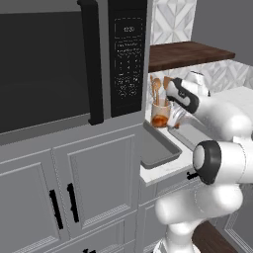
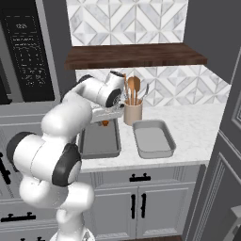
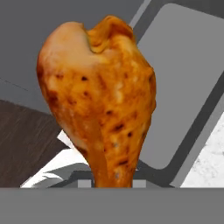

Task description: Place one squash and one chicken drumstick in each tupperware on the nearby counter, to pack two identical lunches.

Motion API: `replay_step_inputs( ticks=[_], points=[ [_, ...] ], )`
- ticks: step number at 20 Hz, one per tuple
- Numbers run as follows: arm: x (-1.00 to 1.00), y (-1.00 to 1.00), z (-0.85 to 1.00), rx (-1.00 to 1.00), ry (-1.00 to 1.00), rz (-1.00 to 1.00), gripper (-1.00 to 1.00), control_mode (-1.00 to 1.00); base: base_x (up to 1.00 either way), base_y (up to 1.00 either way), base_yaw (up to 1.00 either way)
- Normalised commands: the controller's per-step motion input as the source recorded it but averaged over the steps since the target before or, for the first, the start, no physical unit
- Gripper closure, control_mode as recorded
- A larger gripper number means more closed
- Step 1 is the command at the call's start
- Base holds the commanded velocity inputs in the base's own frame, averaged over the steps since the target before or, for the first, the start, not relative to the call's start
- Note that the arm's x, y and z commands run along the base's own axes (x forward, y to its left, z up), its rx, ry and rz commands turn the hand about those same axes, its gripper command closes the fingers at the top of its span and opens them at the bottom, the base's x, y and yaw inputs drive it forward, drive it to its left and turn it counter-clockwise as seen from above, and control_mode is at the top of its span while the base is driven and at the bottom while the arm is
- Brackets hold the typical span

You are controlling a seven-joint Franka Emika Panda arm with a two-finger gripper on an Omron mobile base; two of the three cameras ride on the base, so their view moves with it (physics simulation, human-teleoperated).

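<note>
The claw (image 2: 104, 121) pinches the chicken drumstick (image 3: 98, 100) by its thin end, above the back edge of the left tupperware (image 2: 99, 141), ready to lower it in.

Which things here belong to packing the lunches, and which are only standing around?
Belong to the job:
- chicken drumstick, held in the end effector
- left tupperware, nothing seen in it
- right tupperware, nothing seen in it
- counter

Only standing around:
- utensil holder with wooden spoons
- microwave
- wooden shelf
</note>
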Motion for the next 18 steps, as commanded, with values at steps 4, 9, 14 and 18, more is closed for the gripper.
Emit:
replay_step_inputs(
  ticks=[4,9,14,18],
  points=[
    [0.64,0.00,-0.96,0.00,0.07,0.17,1.00,-1.00,0.00,0.00,0.00],
    [0.40,0.00,-0.71,0.00,0.00,0.17,1.00,-1.00,0.00,0.00,0.00],
    [0.26,0.00,-0.47,0.01,-0.01,0.15,1.00,-1.00,0.00,0.00,0.00],
    [0.14,0.14,-0.01,0.00,-0.01,0.13,1.00,-1.00,0.00,0.00,0.00]
  ],
)
